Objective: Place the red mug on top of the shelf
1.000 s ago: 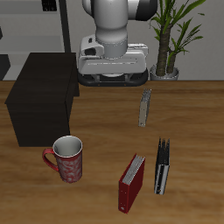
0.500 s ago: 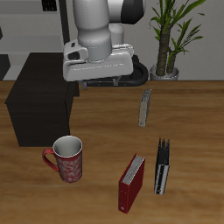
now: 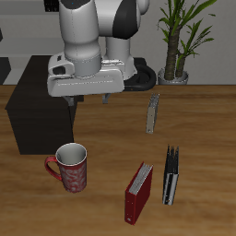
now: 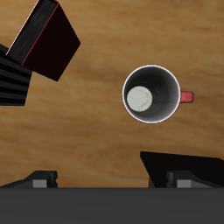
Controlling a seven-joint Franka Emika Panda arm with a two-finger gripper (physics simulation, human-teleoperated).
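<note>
The shelf (image 3: 43,103), the big black box that serves as landmark here, stands toward the back of the table (image 3: 203,120), its flat top bare and ready to take the mug. The red mug (image 3: 72,168) stands upright in front of the shelf, nearer the table's front edge and just off the shelf's front face, with its loop handle turned away from the books. The gripper (image 3: 89,99) hangs above the table beside the shelf's front corner, higher than the mug and a little farther back; its fingers are apart with nothing between them. From the wrist view the red mug (image 4: 151,94) is seen straight down its open mouth, so the approach is nearly lined up. The step in hand looks like the reach. To do it well, I would centre one finger inside the rim and one outside, on the wall away from the handle, come straight down, and grip firmly before lifting high enough to clear the shelf's edge.
</note>
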